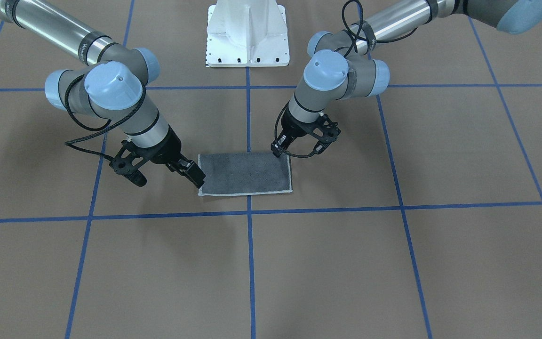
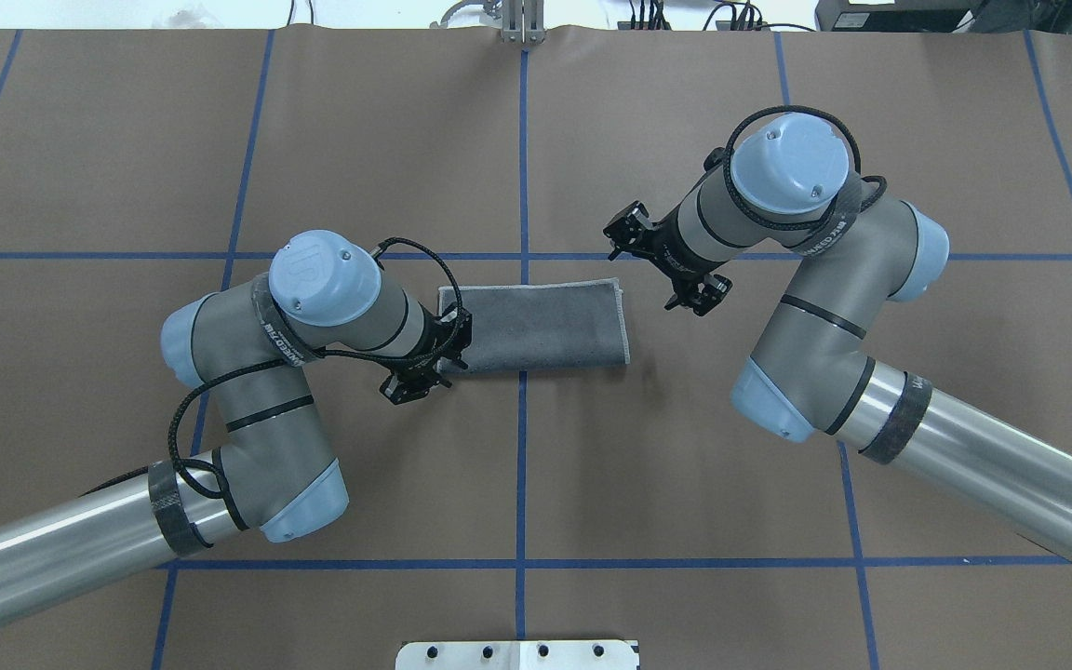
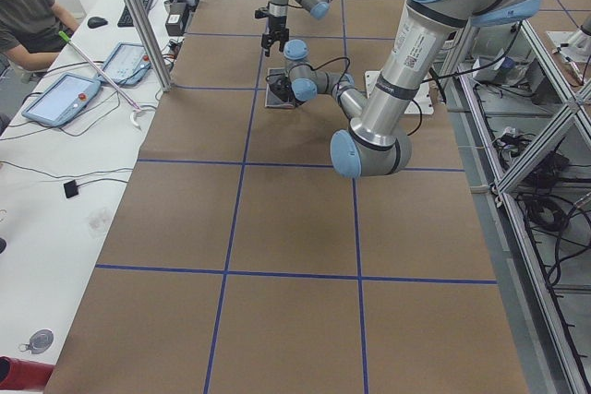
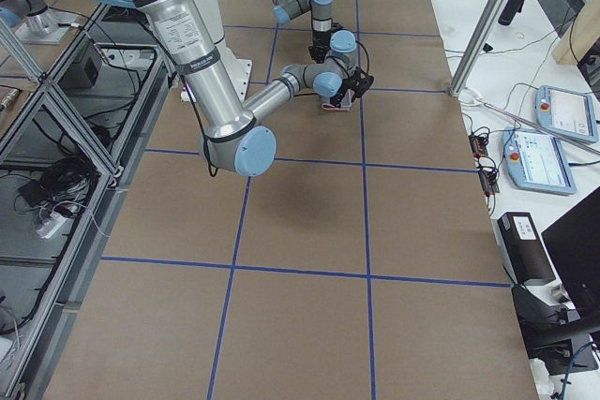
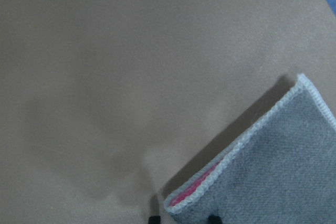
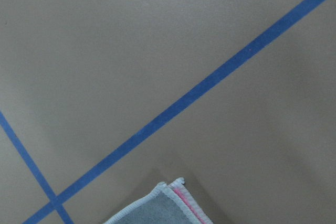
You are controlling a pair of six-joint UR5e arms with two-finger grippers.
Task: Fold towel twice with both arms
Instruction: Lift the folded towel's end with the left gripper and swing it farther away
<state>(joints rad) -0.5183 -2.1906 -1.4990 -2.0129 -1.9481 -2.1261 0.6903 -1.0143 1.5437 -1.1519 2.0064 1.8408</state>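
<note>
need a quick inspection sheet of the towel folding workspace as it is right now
surface: brown table cover with a blue tape grid, flat, no damage seen
job's things: towel lies folded once, dark grey face up, pink showing at the layered edge
clutter: nothing seen
grippers: left gripper partly open and closing at one short end of the towel; right gripper open at the other end; neither seems to hold it
cables: a black cable loops round each wrist, no snag seen
surroundings: white pedestal base; side bench with touch panels and a seated person
</note>
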